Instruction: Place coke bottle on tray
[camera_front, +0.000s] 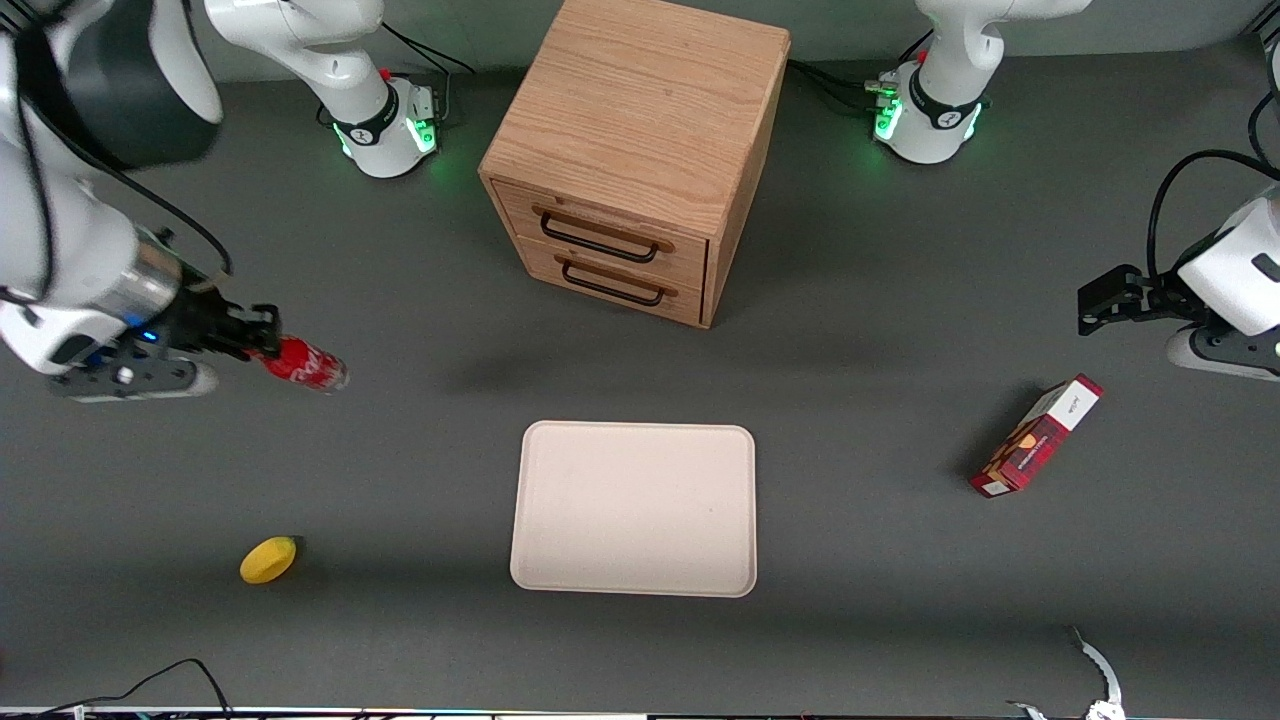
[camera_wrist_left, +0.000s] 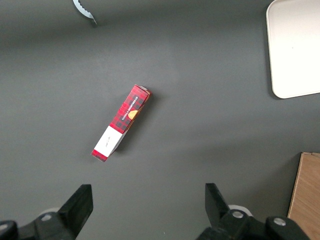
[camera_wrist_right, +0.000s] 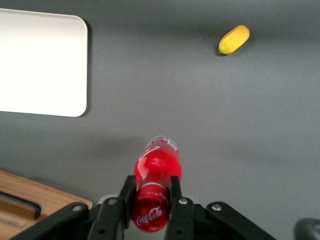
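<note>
surface: a dark grey table (camera_front: 880, 330) is carrying everything, with the tray (camera_front: 634, 508) lying flat near its middle as the landmark.
gripper: the right arm's gripper (camera_front: 262, 335) is hanging toward the working arm's end of the table from the tray, a little farther from the front camera than the tray, its fingers (camera_wrist_right: 176, 192) closed on the cap end of the coke bottle (camera_front: 304, 364).
coke bottle: it is being held clear of the tray, well apart from it, its long axis hanging nearly upright with the clear base pointing down at the table.
key relation: the tray is lying toward the parked arm's end from the bottle and slightly nearer the front camera; judging from this, the carry needs to run that way, base down.
wooden cabinet: the wooden cabinet (camera_front: 640, 150) is standing farther from the front camera than the tray, its drawers facing the tray.
lemon: a lemon (camera_front: 268, 559) is sitting toward the working arm's end from the tray, nearer the front camera than the bottle.
carton: a red-and-white carton (camera_front: 1037, 436) is lying toward the parked arm's end from the tray.
</note>
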